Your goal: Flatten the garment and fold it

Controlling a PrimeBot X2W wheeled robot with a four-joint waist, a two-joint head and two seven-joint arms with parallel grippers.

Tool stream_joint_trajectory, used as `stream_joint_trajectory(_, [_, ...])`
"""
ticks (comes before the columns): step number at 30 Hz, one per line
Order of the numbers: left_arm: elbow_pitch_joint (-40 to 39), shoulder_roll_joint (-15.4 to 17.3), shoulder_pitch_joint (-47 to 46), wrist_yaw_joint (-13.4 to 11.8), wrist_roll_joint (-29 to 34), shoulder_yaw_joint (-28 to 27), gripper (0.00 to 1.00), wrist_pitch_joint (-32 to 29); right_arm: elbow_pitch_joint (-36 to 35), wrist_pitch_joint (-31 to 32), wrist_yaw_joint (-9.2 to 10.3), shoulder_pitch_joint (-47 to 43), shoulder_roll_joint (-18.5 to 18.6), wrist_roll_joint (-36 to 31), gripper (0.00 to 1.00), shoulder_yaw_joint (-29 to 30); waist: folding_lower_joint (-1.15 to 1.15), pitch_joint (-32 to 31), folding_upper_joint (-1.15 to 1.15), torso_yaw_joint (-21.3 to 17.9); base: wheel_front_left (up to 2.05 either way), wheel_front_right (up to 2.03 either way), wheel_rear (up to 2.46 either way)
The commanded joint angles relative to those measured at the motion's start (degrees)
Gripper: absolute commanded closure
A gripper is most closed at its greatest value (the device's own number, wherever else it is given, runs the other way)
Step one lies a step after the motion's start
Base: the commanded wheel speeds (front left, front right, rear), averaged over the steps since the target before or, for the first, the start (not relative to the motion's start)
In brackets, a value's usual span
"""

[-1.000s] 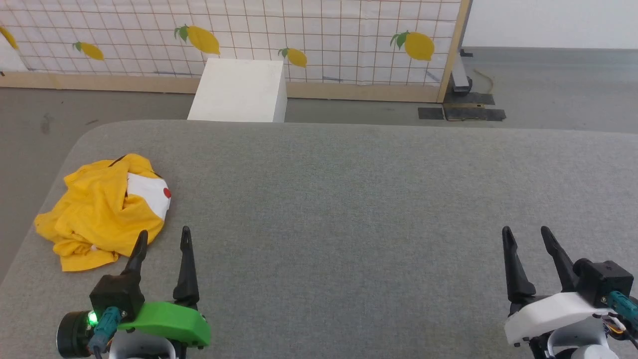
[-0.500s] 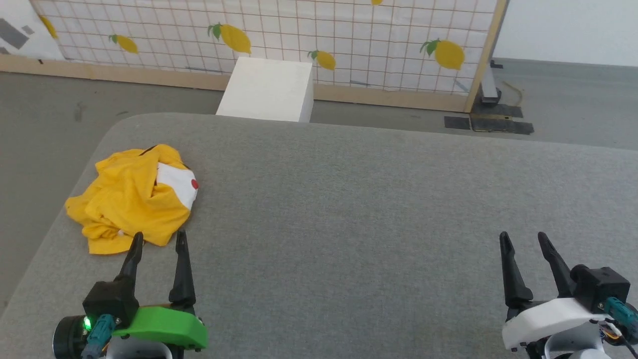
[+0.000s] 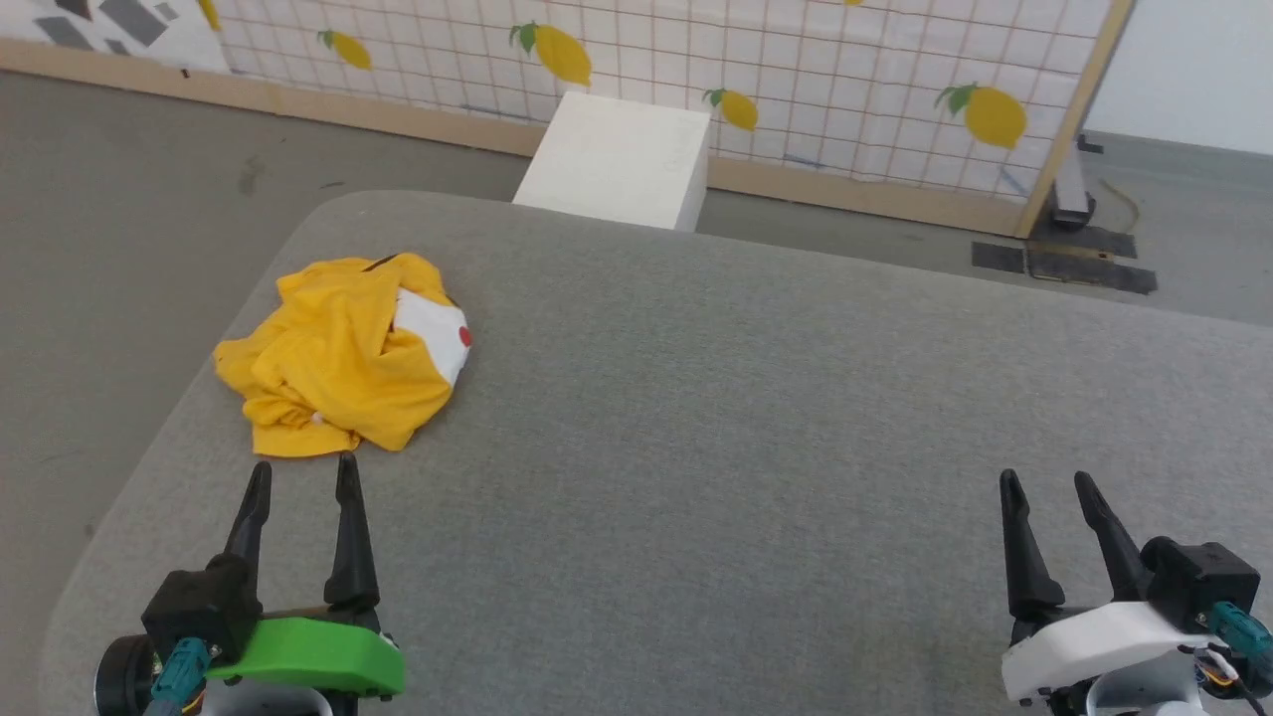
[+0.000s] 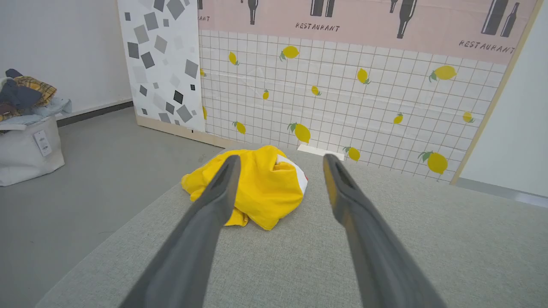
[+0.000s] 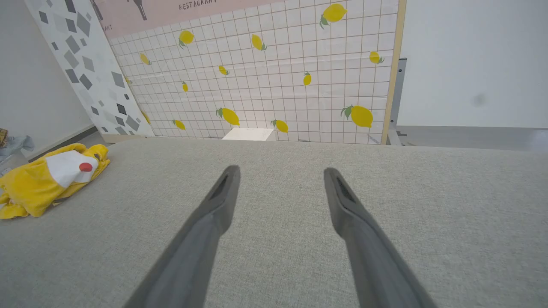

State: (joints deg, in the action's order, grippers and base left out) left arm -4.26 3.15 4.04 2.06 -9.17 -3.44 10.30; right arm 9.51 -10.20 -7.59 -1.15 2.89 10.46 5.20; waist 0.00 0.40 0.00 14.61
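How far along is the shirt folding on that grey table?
Done: nothing, the yellow T-shirt lies crumpled near the far left corner of the grey table. In hand: the left end effector is open just short of it, touching nothing; the right end effector is open, far off. Left: grasp, flatten, fold.

The shirt (image 3: 338, 373) is bright yellow, with a white patch bearing a red dot. The table (image 3: 746, 418) is a pale grey-green weave. The left gripper (image 3: 303, 462) is black on a green shell; the right gripper (image 3: 1044, 476) is black on a white shell. The box (image 3: 617, 159) is white. The screen (image 3: 845, 80) is white with a thin brown grid and yellow, green-leaved lemons, framed in pale wood. The panel (image 4: 158, 64) is white with scattered grey and black squares. The banner (image 4: 364, 21) is pink with black bottles and lettering. The floor (image 3: 119, 199) is grey.
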Motion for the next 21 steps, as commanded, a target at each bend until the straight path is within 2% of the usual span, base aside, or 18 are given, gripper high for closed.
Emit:
stream_joint_trajectory(1, [-0.27,-0.2,0.31,0.39,-0.49,-0.33,0.0,0.68,0.47,-0.75,0.07,0.52,-0.01,0.59,0.0,-0.12,0.0,0.46,0.0,1.87,0.0,0.0,0.0])
stream_joint_trajectory(11, [-0.53,-0.22,0.8,0.57,-1.83,-0.81,0.0,1.88,2.18,-1.96,0.08,1.09,-0.01,1.56,0.0,-1.1,0.0,0.56,0.0,6.23,0.0,0.0,0.0])
stream_joint_trajectory(21, [-1.86,-0.24,1.1,0.82,-3.72,-1.53,0.0,3.05,3.29,-3.14,0.09,1.07,-0.02,1.98,0.0,-0.72,0.0,0.78,0.0,7.5,0.0,0.0,0.0])
